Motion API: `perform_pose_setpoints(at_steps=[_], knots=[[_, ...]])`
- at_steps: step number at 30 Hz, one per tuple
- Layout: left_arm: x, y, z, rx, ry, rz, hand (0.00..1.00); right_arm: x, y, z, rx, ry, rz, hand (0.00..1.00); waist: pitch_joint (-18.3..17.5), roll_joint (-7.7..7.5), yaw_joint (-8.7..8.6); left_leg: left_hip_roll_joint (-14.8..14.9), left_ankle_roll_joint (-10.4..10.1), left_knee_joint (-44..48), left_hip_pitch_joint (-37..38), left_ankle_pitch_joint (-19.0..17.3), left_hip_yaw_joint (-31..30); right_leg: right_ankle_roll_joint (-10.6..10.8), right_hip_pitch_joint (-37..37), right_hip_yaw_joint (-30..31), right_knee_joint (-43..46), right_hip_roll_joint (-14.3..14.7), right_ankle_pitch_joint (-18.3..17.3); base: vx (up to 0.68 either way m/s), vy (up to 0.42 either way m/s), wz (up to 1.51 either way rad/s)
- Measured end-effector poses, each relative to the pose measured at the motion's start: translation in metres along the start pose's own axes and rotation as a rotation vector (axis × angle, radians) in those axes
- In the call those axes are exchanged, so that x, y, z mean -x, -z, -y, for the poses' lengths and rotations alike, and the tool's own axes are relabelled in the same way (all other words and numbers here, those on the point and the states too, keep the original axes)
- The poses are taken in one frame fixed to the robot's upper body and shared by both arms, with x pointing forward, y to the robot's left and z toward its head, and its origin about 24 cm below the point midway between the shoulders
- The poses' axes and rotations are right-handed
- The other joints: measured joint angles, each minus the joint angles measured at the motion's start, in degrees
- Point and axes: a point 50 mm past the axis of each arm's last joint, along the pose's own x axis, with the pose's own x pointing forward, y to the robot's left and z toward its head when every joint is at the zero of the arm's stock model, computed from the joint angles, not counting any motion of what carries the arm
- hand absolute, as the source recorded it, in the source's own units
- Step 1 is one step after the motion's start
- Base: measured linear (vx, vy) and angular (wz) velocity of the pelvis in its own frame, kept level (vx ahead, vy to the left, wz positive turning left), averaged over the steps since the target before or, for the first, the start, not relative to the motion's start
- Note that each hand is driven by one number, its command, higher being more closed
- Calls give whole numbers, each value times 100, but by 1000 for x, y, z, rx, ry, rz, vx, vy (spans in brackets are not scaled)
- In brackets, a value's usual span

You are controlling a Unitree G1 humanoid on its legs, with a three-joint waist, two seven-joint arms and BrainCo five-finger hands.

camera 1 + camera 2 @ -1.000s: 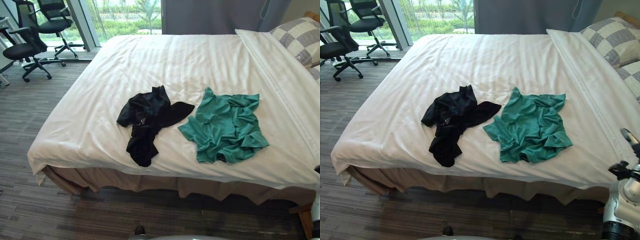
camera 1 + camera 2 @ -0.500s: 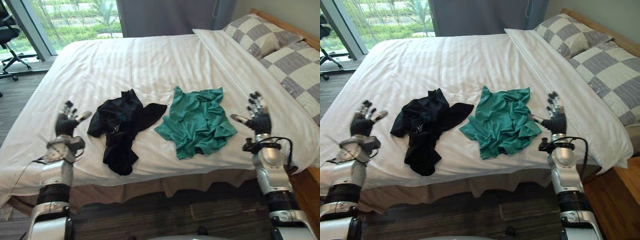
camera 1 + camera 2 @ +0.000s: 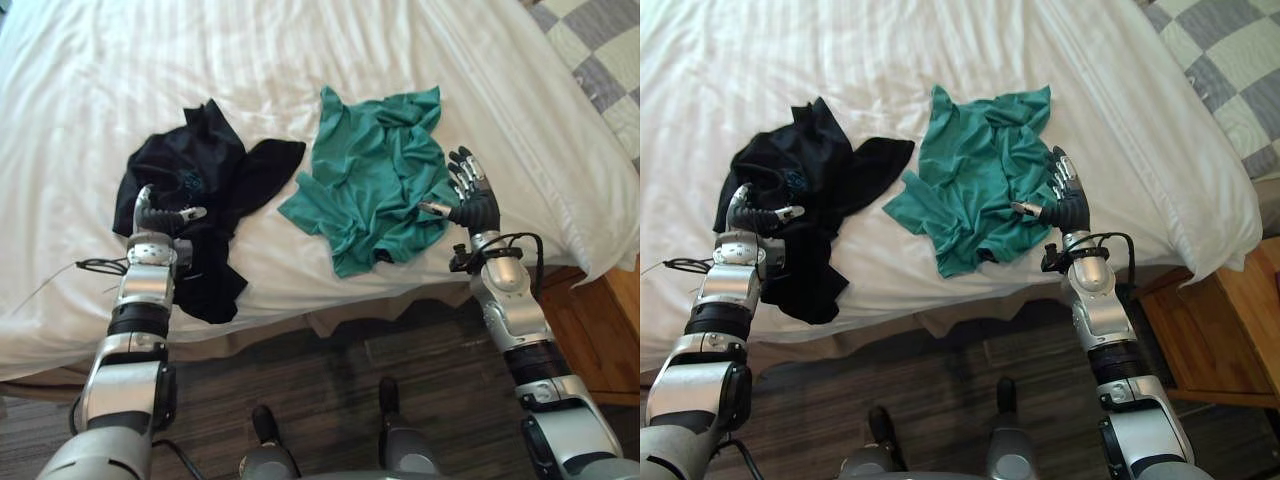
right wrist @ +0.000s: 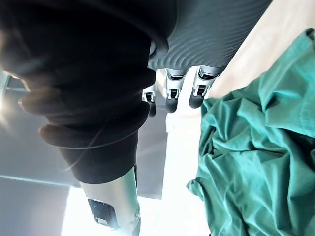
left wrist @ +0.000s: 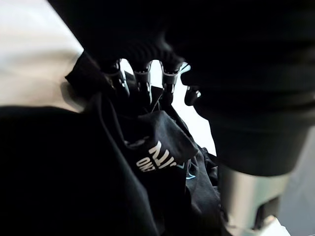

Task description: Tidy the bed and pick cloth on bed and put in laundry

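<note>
While the two garments lie side by side on the near part of the bed, neither is gripped. The black garment (image 3: 200, 180) is a crumpled heap with a small patch of pale and teal print, one flap reaching towards 3 o'clock and a tail hanging towards the bed's near edge. Just beside it at 3 o'clock, almost touching that flap, is the green T-shirt (image 3: 375, 170), rumpled into deep folds with its hem corners splayed.

Your left hand (image 3: 150, 215) sits over the black heap's 7 o'clock part, fingers loosely extended, thumb out to the side, holding nothing. It and its forearm cover part of the tail. In the left wrist view the fingertips (image 5: 143, 81) are lost against the dark cloth, so you cannot tell whether they touch it.

Your right hand (image 3: 470, 205) stands at the T-shirt's 4 o'clock edge, fingers spread upright and empty, thumb pointing at the fabric.

Under both garments is the striped white duvet (image 3: 300, 60), creased and cut off at 12 o'clock. A grey-and-white checked pillow (image 3: 600, 40) sits at 1 o'clock, cropped by the frame. Wooden furniture (image 3: 1225, 330) stands at 4 o'clock beside the bed, and dark carpet (image 3: 330, 370) lies at 6 o'clock.
</note>
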Motion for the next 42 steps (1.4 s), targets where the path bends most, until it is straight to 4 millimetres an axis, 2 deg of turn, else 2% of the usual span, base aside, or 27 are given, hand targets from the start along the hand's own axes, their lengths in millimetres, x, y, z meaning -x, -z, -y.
perform_pose_setpoints(at_steps=[3, 4, 6, 9, 11, 15, 18, 22, 24, 27, 29, 30, 32, 33, 35, 36, 38, 40, 42], knots=[[-5, -23, -5, -17, -30, 43, 0, -6, -21, -5, -17, -22, 84, 0, 215, 3, -51, 45, 0, 152, -300, 0, 8, -27, -250, 4, 0, 15, 80, -23, -23, -4], [-6, -31, -5, -41, -39, 50, 100, -8, -28, -6, -18, -29, 110, 0, 350, 5, -67, 63, -1, 185, -331, 1, 13, -31, -271, 9, 0, 18, 95, -36, -6, -3], [-7, -38, -5, -75, -47, 56, 100, -9, -38, -8, -17, -44, 147, 0, 428, 3, -80, 102, -2, 269, -482, -1, 17, -34, -401, 11, 14, 27, 109, -37, -10, -4], [-7, -43, -8, -216, -84, 79, 100, -7, -59, -12, -8, -76, 224, 0, 563, 4, -87, 153, -7, 335, -695, 3, 95, -59, -651, 91, 16, 95, 174, -42, -32, -16], [-8, -49, -18, -285, -126, 112, 100, -5, -71, -16, -12, -96, 270, 0, 681, -6, -104, 195, -45, 333, -808, 28, 177, -66, -820, 162, 13, 119, 208, -45, -15, -18], [-8, -44, -24, -341, -133, 131, 100, -6, -71, -18, 16, -108, 249, 0, 730, 8, -128, 225, -66, 262, -874, 86, 193, -64, -910, 157, 3, 170, 220, -11, -13, -3], [-4, -35, -16, -353, -85, 176, 100, -7, -69, -18, 71, -146, 214, 0, 730, 8, -92, 203, -66, 235, -856, 89, 191, -58, -894, 131, 3, 171, 224, 3, -2, 2], [3, -19, -3, -281, 1, 237, 100, -26, -64, -23, 223, -204, 169, 0, 736, 19, -75, 150, -34, 224, -827, 113, 74, -19, -789, -42, 0, 84, 248, 0, 15, 16], [10, -16, 7, -208, 54, 277, 100, -40, -71, -16, 355, -186, 176, 0, 768, 75, -46, 86, 17, 170, -873, 159, -28, -11, -759, -167, -12, 27, 253, -24, 24, 30], [26, -16, 29, -49, 170, 354, 100, -65, -85, 7, 585, -116, 133, 0, 853, 226, 101, -43, 93, 65, -1042, 276, -297, 54, -752, -368, -97, -98, 293, -41, 36, 41], [44, -14, 44, 7, 270, 419, 100, -81, -87, 30, 760, -64, 27, 0, 955, 427, 302, -99, 150, 39, -1194, 337, -556, 61, -753, -561, -104, -151, 297, -34, 28, 47], [49, -12, 48, 16, 291, 430, 100, -83, -86, 36, 801, -60, -1, 0, 975, 488, 342, -111, 157, 38, -1238, 343, -628, 62, -753, -623, -111, -165, 298, -13, 23, 42], [68, -4, 61, 57, 381, 453, 100, -87, -75, 60, 1031, -48, -150, 0, 1018, 692, 552, -164, 194, 28, -1415, 410, -835, 112, -759, -786, -204, -215, 330, 4, 12, 39], [72, -2, 62, 64, 397, 454, 100, -88, -76, 65, 1081, -37, -163, 0, 1036, 745, 564, -180, 204, 7, -1445, 432, -887, 121, -760, -823, -213, -226, 336, 7, 8, 37], [82, 14, 64, 72, 444, 424, 100, -94, -89, 78, 1280, -29, -204, 0, 1028, 880, 569, -269, 226, -74, -1552, 487, -1029, 162, -779, -955, -268, -300, 361, -2, 31, 31], [84, 19, 66, 63, 456, 415, 100, -94, -89, 82, 1326, -38, -228, 100, 1017, 902, 569, -290, 226, -69, -1590, 487, -1069, 171, -784, -974, -274, -320, 366, -19, 49, 23], [90, 31, 69, 37, 499, 383, 100, -96, -98, 91, 1423, -56, -284, 100, 1020, 983, 565, -336, 204, -63, -1697, 468, -1222, 181, -789, -1112, -274, -375, 369, -33, 42, 30], [97, 47, 72, 11, 551, 333, 100, -97, -103, 97, 1452, -46, -321, 100, 1018, 994, 582, -357, 200, -51, -1779, 463, -1333, 194, -807, -1197, -275, -400, 375, -56, 46, 26], [108, 76, 72, -23, 611, 234, 100, -97, -108, 104, 1438, -27, -366, 100, 1014, 991, 634, -381, 199, -36, -1801, 462, -1424, 196, -785, -1261, -277, -422, 377, -43, 33, 14]])
